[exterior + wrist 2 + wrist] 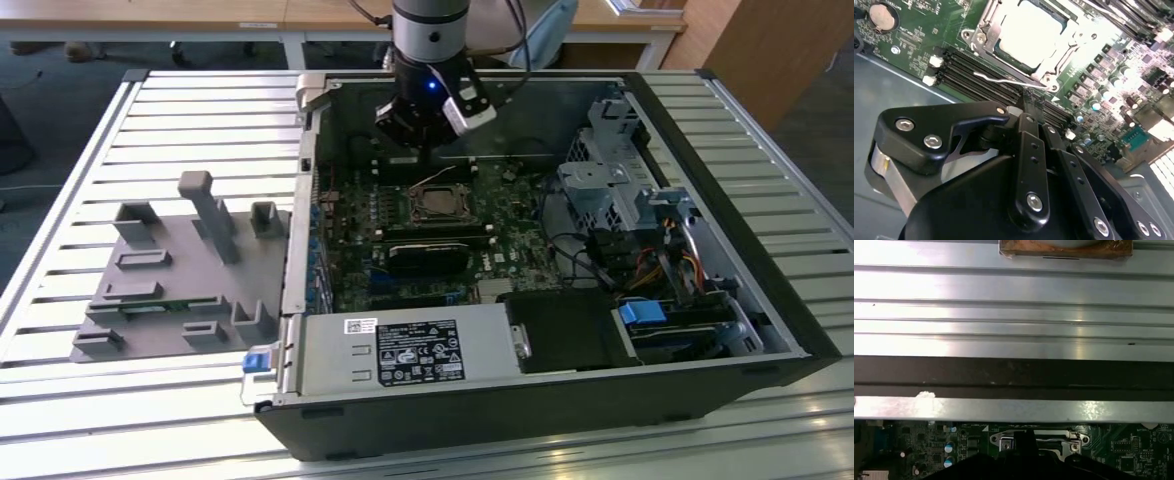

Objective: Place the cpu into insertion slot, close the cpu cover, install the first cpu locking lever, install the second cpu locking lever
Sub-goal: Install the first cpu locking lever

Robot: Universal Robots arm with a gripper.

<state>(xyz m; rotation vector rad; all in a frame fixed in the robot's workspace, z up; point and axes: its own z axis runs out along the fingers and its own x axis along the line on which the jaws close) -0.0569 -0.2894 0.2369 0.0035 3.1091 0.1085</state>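
In the exterior view the black claw (pixel 424 150) on the grey arm hangs inside the open black computer case (pixel 747 300), just above the far edge of the small square insertion slot (pixel 438 203) on the green motherboard (pixel 400 260). The case lies on a slatted metal counter (pixel 80 150), with a grey plastic fixture block (pixel 180 270) right beside it at the exterior view's left.

In the second wrist view the pale silvery-grey square cpu (pixel 1031 34) sits in the slot, with the thin silvery metal cpu cover (pixel 985 27) framing it and seemingly down. 1 thin wire locking lever (pixel 1009 80) stands loose along the near side, and the claw tip reaches toward its end. My judgement: the lever step is in hand, and it wants a steady sideways push to tuck the wire under its hook, without scraping the black memory slots (pixel 979 75) just beside.

In the first wrist view the socket's metal rim (pixel 1039 440) peeks past the dark claw body. The fingertips are hidden behind the linkage, but they are together, holding nothing; I cannot tell whether they touch the lever.
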